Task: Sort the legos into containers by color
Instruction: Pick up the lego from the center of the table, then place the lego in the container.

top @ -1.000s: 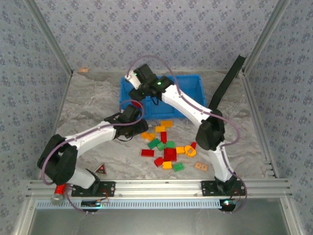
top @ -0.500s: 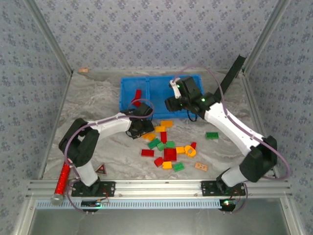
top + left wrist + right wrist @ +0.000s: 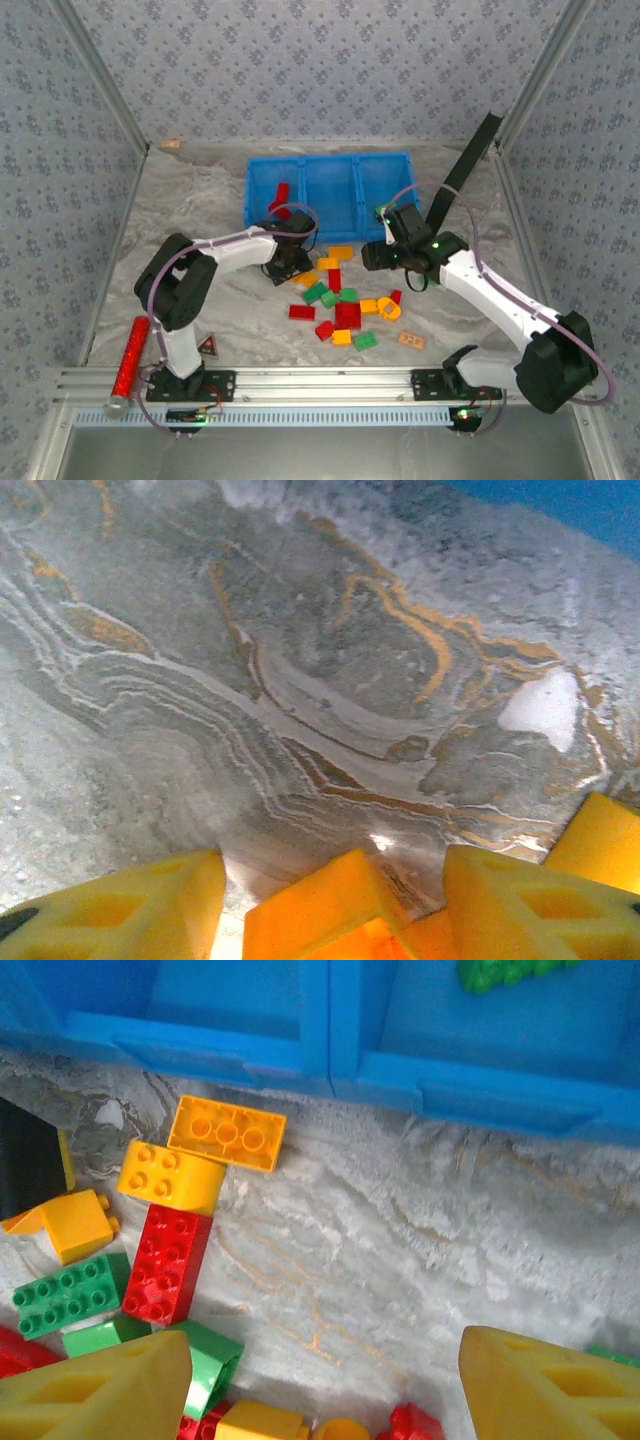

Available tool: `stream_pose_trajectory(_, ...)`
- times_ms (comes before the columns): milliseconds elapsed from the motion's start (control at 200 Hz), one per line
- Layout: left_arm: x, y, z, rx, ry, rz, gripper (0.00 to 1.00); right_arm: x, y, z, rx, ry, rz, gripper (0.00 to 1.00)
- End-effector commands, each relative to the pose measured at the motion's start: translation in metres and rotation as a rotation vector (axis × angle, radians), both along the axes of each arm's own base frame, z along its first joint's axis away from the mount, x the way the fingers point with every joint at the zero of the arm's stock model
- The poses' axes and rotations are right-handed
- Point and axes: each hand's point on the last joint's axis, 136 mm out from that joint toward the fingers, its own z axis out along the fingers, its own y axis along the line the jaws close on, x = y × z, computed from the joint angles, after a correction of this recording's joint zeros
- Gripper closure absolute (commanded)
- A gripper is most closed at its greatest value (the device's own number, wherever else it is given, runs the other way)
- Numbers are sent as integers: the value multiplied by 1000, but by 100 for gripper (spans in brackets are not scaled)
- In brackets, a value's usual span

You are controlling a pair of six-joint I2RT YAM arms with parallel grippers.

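The legos (image 3: 345, 300) lie in a loose red, orange and green pile in front of the blue containers (image 3: 330, 160). One red brick (image 3: 281, 195) sits in the left compartment. A green brick (image 3: 383, 211) lies in the right one, and the same green brick (image 3: 505, 972) shows from the right wrist. My left gripper (image 3: 290, 262) is low at the pile's left end. An orange brick (image 3: 320, 910) stands between the fingers of the left gripper (image 3: 335, 880), with a gap on the left side. My right gripper (image 3: 320, 1390) hangs open over bare table, nothing between its fingers.
An orange oblong brick (image 3: 226, 1134), a rounded orange one (image 3: 170, 1175) and a red brick (image 3: 168, 1263) lie just before the tray wall (image 3: 330, 1055). A tan block (image 3: 410, 340) sits front right, a red cylinder (image 3: 131, 355) front left. A black strip (image 3: 465, 165) leans at the right.
My right gripper came back from over the tray to the table in front of it and opened wider. My left gripper came down onto the orange bricks and its fingers narrowed.
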Motion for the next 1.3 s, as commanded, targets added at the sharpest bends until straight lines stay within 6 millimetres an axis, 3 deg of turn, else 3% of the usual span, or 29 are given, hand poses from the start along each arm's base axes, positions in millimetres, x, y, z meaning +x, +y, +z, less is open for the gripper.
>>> stream_pose_trajectory(0, -20, -7, -30, -11, 114, -13, 47, -24, -11, -16, 24, 95, -52, 26)
stream_pose_trajectory(320, -37, -2, -29, 4, 170, -72, 59, -65, -22, -61, 105, 262, -151, 26)
stream_pose_trajectory(570, -27, -1, 17, 2, 81, -115, 61, -80, -29, -79, 115, 302, -196, 25)
stream_pose_trajectory(835, 12, -27, 86, -56, -85, -182, 62, -84, -46, -82, 128, 288, -274, 25)
stream_pose_trajectory(999, 38, -43, 125, -87, -206, -215, 62, -84, -76, -75, 165, 262, -457, 24)
stream_pose_trajectory(1294, 99, -71, 158, -96, -358, -244, 61, -69, -125, -62, 350, 190, -780, 23)
